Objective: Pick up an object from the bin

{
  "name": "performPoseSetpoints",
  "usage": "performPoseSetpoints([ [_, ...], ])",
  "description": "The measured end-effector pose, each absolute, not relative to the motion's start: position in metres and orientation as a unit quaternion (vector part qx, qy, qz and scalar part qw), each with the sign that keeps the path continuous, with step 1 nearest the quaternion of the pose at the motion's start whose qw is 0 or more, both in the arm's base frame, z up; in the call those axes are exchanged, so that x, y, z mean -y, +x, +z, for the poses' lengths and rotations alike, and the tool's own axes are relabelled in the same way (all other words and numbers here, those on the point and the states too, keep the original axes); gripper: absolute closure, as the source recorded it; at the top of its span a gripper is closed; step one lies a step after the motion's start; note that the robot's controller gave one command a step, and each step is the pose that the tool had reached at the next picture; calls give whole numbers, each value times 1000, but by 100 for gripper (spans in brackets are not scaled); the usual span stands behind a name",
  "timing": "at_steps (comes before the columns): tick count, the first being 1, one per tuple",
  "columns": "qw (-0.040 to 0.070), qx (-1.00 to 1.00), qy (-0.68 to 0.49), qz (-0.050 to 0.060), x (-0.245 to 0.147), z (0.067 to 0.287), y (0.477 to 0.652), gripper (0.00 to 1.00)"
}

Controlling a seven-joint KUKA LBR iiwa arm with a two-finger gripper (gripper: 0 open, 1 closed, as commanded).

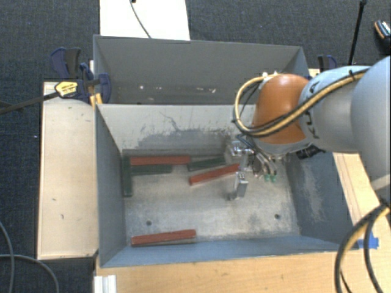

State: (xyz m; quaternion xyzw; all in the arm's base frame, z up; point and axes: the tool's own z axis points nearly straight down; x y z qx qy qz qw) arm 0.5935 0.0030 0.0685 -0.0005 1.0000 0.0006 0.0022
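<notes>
Red-brown flat bar (211,176) lies midway in the bin (110,182), its right end at the gripper (239,185); whether that is clamped we cannot tell. We judge it stiff, light, best taken across its width.

The tilted red bar (211,176) has its right end hidden behind the gripper (238,188). The arm (348,112) runs off the right edge.

A: what sort of place is this?
B: robotics lab, by the look; industrial arm (360,108) over a grey metal bin (195,66); dark carpet floor (36,17); loose cables (18,104) trailing across it
</notes>
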Motion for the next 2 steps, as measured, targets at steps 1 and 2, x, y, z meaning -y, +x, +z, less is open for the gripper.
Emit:
performPoseSetpoints([
  [1, 5, -1000, -2, 0, -2, 73, 595, 100],
  [2, 5, -1000, -5, 0, -3, 212, 583, 100],
])
